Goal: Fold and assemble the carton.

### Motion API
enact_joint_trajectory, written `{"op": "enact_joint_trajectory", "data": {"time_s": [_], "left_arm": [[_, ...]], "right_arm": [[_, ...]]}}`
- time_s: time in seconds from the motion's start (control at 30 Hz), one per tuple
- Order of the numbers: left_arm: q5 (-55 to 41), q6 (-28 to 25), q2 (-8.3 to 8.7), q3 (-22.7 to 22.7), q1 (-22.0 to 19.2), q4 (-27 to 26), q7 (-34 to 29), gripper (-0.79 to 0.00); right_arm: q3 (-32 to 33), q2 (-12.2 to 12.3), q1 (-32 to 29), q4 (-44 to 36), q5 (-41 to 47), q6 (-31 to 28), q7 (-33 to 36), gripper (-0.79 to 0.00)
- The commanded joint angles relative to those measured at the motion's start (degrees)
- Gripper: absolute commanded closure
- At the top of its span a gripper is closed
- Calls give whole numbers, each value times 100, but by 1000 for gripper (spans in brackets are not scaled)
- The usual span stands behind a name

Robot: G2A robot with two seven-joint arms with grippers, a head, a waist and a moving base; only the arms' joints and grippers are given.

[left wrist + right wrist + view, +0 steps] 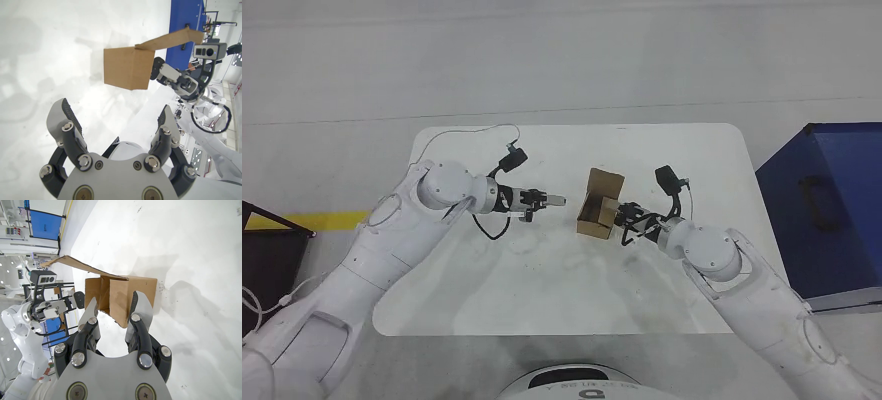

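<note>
Top view with both wrist views: carton assembly at an intermediate stage. The carton [599, 205] stands upright near the centre of the white table [542, 290], its open mouth turned upward and its long lid flap [604, 183] standing clear toward 12 o'clock. The mouth probably faces up so that the loose panels can be reached from above. The right end effector [625, 218] sits at the carton's 4 o'clock. In the right wrist view it [115, 297] is part-open and straddles a side flap [118, 302]: one finger [140, 306] lies against the flap's outer edge, while the other stands apart in front of the interior, so the flap appears bracketed rather than clamped. This would suit pushing the flap inward. The left end effector [547, 200] waits near the carton's 9 o'clock, apart from the closed wall; its wrist view shows it [115, 106] wide open and empty, plausibly placed to brace that wall. The carton's floor and far inner corners are hidden in shadow behind the flap. The lid's tuck end [194, 36] is hard to read against the background, and whether the base flaps are locked cannot be told.
</note>
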Motion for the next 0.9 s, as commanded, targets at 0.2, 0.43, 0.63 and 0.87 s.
{"op": "enact_joint_trajectory", "data": {"time_s": [0.2, 0.43, 0.63, 0.87], "left_arm": [[-16, -64, -715, 929, -778, 1234, 337, -723], [-47, -203, -1234, 1413, -1133, 1992, 209, -705], [-82, -362, -1594, 1616, -1328, 2444, 170, -711], [49, -541, -1889, 1760, -1483, 2850, 58, -299]], "right_arm": [[32, -55, 29, 147, 104, -163, -64, -394], [95, -72, 92, 335, 111, -275, 173, -385], [101, -88, 149, 417, 58, -373, 364, -372], [57, -112, 149, 428, -34, -442, 468, -372]]}}
